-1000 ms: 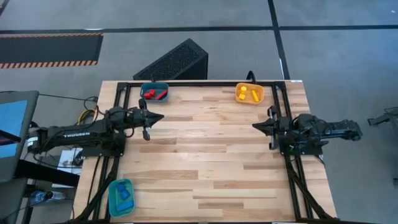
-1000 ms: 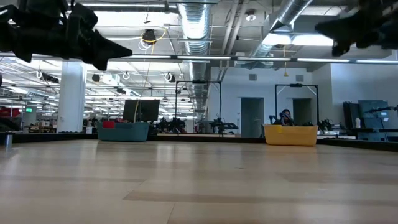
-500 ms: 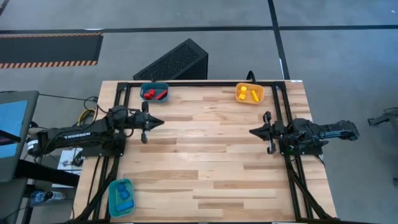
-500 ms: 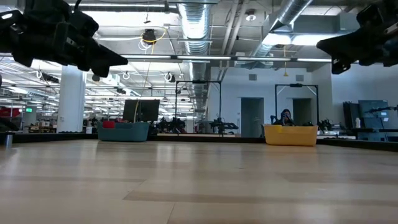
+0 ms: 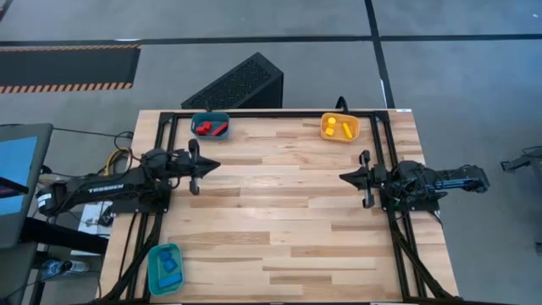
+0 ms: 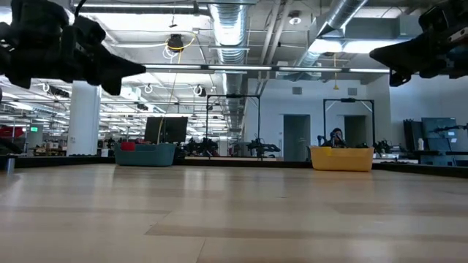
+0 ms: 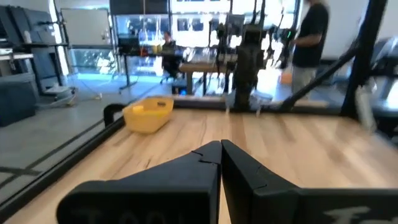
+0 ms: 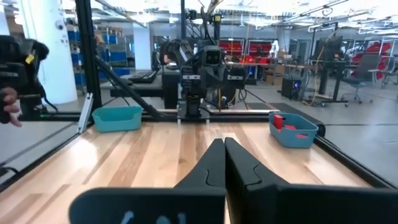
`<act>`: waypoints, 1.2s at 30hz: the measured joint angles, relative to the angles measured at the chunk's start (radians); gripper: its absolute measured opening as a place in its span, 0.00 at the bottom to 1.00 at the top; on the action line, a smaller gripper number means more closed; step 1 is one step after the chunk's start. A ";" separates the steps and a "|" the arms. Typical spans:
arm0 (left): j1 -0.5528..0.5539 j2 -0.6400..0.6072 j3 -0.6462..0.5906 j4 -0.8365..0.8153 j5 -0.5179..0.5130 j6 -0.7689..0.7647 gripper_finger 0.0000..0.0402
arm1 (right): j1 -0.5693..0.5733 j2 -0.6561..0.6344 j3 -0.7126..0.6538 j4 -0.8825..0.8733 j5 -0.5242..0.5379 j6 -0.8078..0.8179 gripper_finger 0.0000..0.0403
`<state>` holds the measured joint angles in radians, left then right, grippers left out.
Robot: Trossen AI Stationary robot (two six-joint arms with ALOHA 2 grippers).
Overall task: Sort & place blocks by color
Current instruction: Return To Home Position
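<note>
Pale wooden plank counter [image 5: 288,220] — small solid red blocks [image 5: 220,130] in teal rectangular bin [image 5: 210,114] judged light, rigid: pinch across flat faces. Left claw [image 5: 212,164], right claw [image 5: 345,178] clenched, empty

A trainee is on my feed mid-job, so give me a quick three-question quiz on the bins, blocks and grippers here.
1. True or false: the red blocks lie in the yellow bin.
2. In the high view, which bin holds the blue blocks? A. the lower-left bin; B. the yellow bin; C. the upper-left bin.
3. Fill in: the left gripper and the right gripper, each raised above its own side of the table, have their fingers ____.

Key: 1 false; 2 A; 3 shut.
</note>
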<state>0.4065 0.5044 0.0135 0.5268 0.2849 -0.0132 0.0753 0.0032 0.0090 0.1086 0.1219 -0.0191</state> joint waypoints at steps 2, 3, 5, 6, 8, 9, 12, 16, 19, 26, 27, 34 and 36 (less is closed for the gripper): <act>0.000 -0.045 0.000 -0.001 0.026 -0.040 0.00 | 0.000 0.000 0.006 -0.006 -0.016 -0.003 0.02; 0.000 -0.071 0.000 -0.011 0.040 -0.054 0.00 | 0.001 0.000 0.011 -0.006 -0.023 -0.008 0.02; -0.007 -0.126 0.000 -0.064 0.051 -0.078 0.00 | 0.001 -0.001 0.021 0.001 -0.042 -0.012 0.02; -0.011 -0.155 0.000 -0.096 0.051 -0.084 0.00 | 0.001 -0.002 0.022 0.001 -0.048 -0.012 0.02; -0.022 -0.220 0.000 -0.172 0.045 -0.087 0.00 | 0.002 -0.001 0.022 -0.011 -0.049 -0.013 0.02; -0.029 -0.252 0.000 -0.210 0.043 -0.088 0.00 | 0.002 -0.001 0.022 -0.021 -0.046 -0.013 0.02; -0.059 -0.351 -0.001 -0.330 0.015 -0.101 0.00 | 0.000 -0.001 0.022 -0.055 -0.044 -0.008 0.02; -0.123 -0.468 -0.002 -0.474 -0.111 -0.118 0.00 | 0.004 -0.001 0.022 -0.053 -0.045 0.003 0.02; -0.180 -0.506 -0.003 -0.474 -0.196 -0.124 0.00 | 0.013 -0.001 0.023 -0.050 -0.047 0.011 0.02; -0.308 -0.419 -0.003 -0.496 -0.283 -0.140 0.00 | 0.023 -0.001 0.024 -0.076 -0.047 -0.016 0.02; -0.323 -0.404 -0.003 -0.496 -0.283 -0.145 0.00 | 0.021 -0.001 0.024 -0.078 -0.046 -0.016 0.02; -0.403 -0.386 -0.004 -0.482 -0.355 -0.155 0.00 | 0.014 -0.002 0.001 -0.045 -0.042 0.018 0.02; -0.407 -0.405 -0.005 -0.482 -0.379 -0.125 0.00 | 0.017 -0.001 0.001 -0.017 -0.042 0.013 0.02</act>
<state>-0.0003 0.0991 0.0090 0.0453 -0.0938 -0.1383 0.0921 0.0025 0.0101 0.0918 0.0795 -0.0065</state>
